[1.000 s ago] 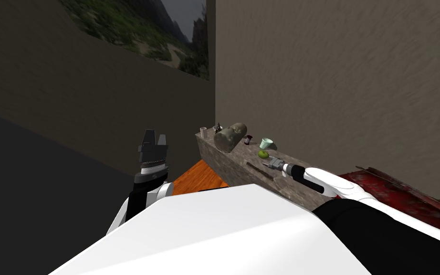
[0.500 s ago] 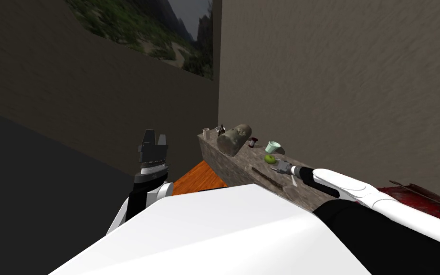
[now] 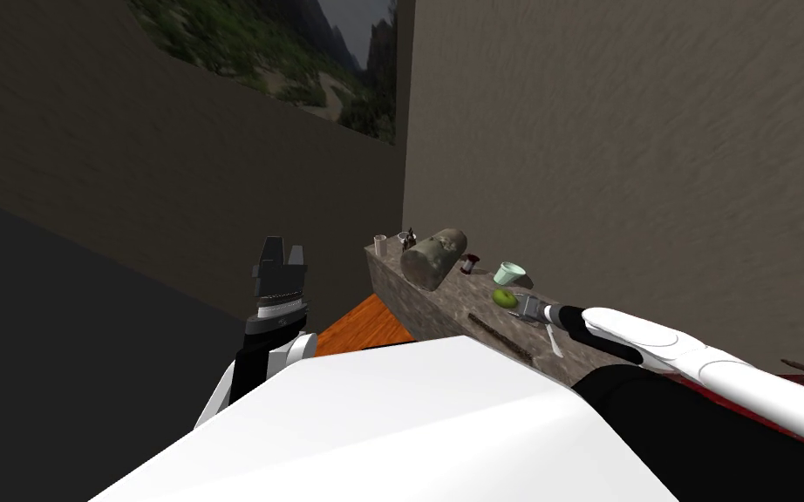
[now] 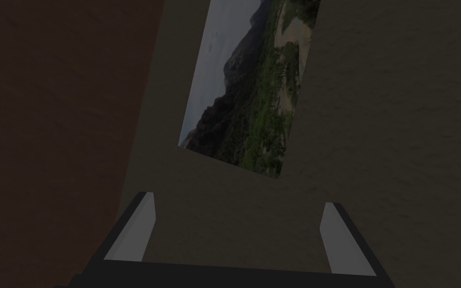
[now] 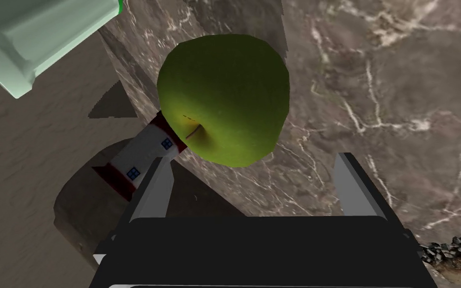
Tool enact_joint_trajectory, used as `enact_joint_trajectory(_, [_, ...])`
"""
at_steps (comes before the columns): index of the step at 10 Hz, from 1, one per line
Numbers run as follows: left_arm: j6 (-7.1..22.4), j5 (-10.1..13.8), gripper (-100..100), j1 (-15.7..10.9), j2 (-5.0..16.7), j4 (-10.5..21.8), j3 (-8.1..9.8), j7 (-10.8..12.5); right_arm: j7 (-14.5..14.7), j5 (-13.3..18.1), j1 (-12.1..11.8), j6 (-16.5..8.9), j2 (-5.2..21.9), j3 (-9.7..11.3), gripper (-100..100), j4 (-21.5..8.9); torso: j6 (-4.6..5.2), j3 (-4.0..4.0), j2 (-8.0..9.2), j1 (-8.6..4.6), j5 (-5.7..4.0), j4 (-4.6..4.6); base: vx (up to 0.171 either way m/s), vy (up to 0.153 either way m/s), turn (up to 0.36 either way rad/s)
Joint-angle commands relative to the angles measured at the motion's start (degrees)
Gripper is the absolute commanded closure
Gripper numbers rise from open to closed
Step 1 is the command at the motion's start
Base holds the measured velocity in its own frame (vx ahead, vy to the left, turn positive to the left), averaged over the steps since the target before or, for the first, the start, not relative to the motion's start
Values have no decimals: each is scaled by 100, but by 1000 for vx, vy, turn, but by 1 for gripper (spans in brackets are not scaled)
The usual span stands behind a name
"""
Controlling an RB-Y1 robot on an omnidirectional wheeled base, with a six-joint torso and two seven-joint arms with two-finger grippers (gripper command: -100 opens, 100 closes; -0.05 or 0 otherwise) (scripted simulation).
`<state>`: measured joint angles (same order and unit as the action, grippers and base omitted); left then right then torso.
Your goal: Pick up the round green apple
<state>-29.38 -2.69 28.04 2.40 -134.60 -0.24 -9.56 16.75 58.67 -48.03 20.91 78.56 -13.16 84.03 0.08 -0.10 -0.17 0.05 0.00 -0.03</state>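
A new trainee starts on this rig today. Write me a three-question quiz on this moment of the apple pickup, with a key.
1. True or false: the right gripper is shut on the round green apple.
2. What does the apple rest on? A) the brown marble-patterned counter; B) a wooden chair; C) a white plate.
3. Short answer: is the left gripper, raised away from the counter, open or shut?

Key
1. False: its fingers stand open, and the apple lies just beyond their tips.
2. A.
3. Open.
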Motion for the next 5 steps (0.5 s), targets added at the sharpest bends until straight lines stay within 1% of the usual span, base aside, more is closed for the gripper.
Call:
enact_joint_trajectory(1, [0,0,0,0,0,0,0,0,67,187,-94,-2,146,-5,-100,-130,0,0,0,0,0,0,52,25,78])
enact_joint_trajectory(2, [0,0,0,0,0,0,0,0,98,262,-136,4,204,-20,-100,-189,0,1,2,2,1,0,55,29,61])
enact_joint_trajectory(3, [0,0,0,0,0,0,0,0,96,195,-125,34,155,-50,-100,-156,0,1,1,4,1,0,25,12,8])
enact_joint_trajectory(4, [0,0,0,0,0,0,0,0,100,206,-129,31,163,-50,0,-162,2,6,11,-1,0,2,0,0,0])
enact_joint_trajectory(5, [0,0,0,0,0,0,0,0,328,-57,-123,34,95,4,-100,-378,2,11,19,-4,-1,4,-23,11,265])
